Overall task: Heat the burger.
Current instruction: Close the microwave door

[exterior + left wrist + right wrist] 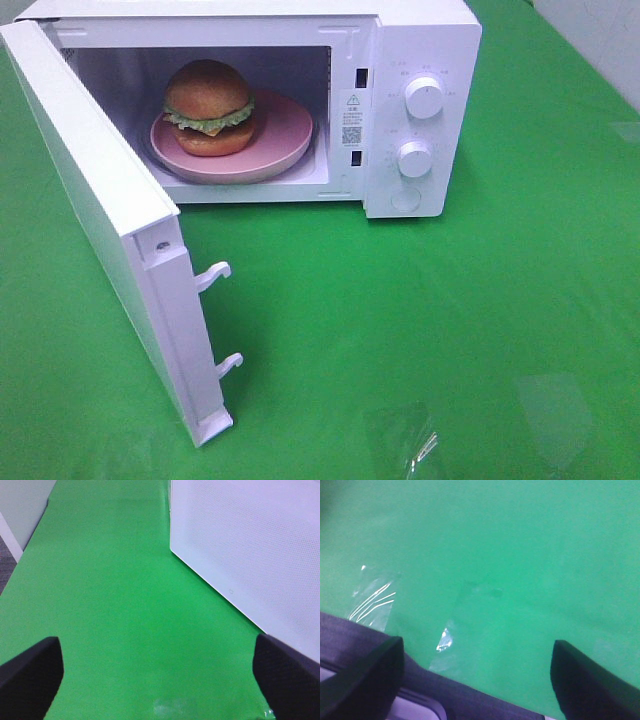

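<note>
Over bare green cloth (110,605), left gripper (159,680) spread wide: dark fingers (30,677) far apart at either edge of the wrist view, nothing between them but cloth. Close by on one side, white perforated panel of the open microwave door (250,545). Over another stretch of the same cloth, right gripper (477,680) likewise wide apart, holding nothing. Beneath it only cloth, shiny patches of clear tape (370,602) and a dark strip (445,700) past the cloth's edge.

Farther out, toward the back of the cloth, white microwave (420,30), door standing wide open on the left with two latch hooks (213,275) jutting from its free edge. Inside the cavity (300,80), burger (208,108) — sits upright on a pink plate (285,140), glossy golden-brown bun above and below, frilly green lettuce and a yellow cheese layer between. Plate flat on the cavity floor, burger toward its left half. Between cavity and controls, small label (352,118) with a warning triangle and a square code. Right of that, control panel (445,60) with two white knobs (424,98), one above the other. Near the front of the cloth, in the high view, another shiny patch of tape.
</note>
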{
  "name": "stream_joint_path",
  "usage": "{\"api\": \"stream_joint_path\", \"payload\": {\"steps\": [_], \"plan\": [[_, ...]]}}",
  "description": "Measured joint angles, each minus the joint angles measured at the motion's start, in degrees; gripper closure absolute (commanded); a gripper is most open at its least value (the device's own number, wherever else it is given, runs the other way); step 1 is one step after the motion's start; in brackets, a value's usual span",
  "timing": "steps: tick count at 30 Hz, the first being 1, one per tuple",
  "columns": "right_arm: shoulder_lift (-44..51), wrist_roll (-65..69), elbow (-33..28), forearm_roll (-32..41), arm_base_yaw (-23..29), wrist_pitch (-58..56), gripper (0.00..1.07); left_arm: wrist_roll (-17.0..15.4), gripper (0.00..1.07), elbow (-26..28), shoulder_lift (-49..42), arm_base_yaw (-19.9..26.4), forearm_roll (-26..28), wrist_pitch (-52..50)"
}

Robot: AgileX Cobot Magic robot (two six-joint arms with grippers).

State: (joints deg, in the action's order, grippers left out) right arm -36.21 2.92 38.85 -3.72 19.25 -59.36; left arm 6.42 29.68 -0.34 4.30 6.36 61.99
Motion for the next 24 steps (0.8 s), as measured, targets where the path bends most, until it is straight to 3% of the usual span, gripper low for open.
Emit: {"api": "stream_joint_path", "payload": {"steps": [1, 7, 24], "plan": [[3.95, 0.00, -1.20, 0.00, -2.92, 0.57, 0.31, 0.00, 0.12, 0.00, 0.00, 0.00, 0.00, 0.00], [14.55, 0.00, -3.90, 0.00, -9.28, 1.15, 0.31, 0.00, 0.12, 0.00, 0.00, 0.00, 0.00, 0.00], [36.15, 0.00, -10.54, 0.69, -16.50, 3.32, 0.31, 0.00, 0.12, 0.00, 0.00, 0.00, 0.00, 0.00]]}}
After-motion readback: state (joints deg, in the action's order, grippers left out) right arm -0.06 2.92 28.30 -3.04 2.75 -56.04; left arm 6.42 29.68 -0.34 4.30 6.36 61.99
